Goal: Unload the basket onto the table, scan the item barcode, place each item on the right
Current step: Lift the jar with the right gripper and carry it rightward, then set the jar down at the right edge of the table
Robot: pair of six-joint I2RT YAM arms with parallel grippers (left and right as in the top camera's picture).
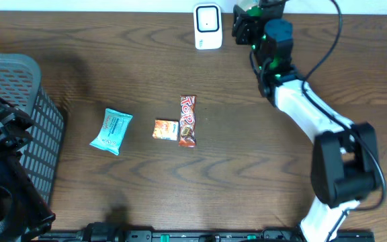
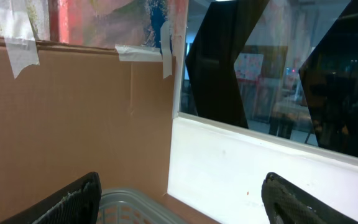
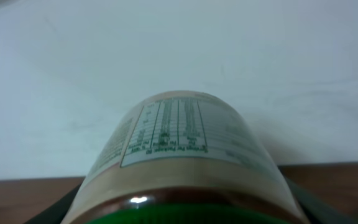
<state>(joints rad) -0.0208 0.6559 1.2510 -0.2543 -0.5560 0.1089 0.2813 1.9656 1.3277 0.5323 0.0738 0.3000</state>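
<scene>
From above, the right claw (image 1: 248,23) hangs just beside the white scanner (image 1: 207,27). A candy bar (image 1: 188,121) lies far off on the tabletop (image 1: 247,168), so nothing is in the way.

The left wrist view shows the left claw (image 2: 179,199) wide apart and empty, over the basket (image 2: 129,205).

In the right wrist view, the right claw is clamped on the jar (image 3: 185,155). The jar looks hard, smooth and slippery, so hold its round sides.

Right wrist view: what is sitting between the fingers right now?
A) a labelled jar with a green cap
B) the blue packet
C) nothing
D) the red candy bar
A: a jar with a printed label and a green cap fills the right wrist view, while the overhead view shows the red candy bar and blue packet lying on the table.
</scene>
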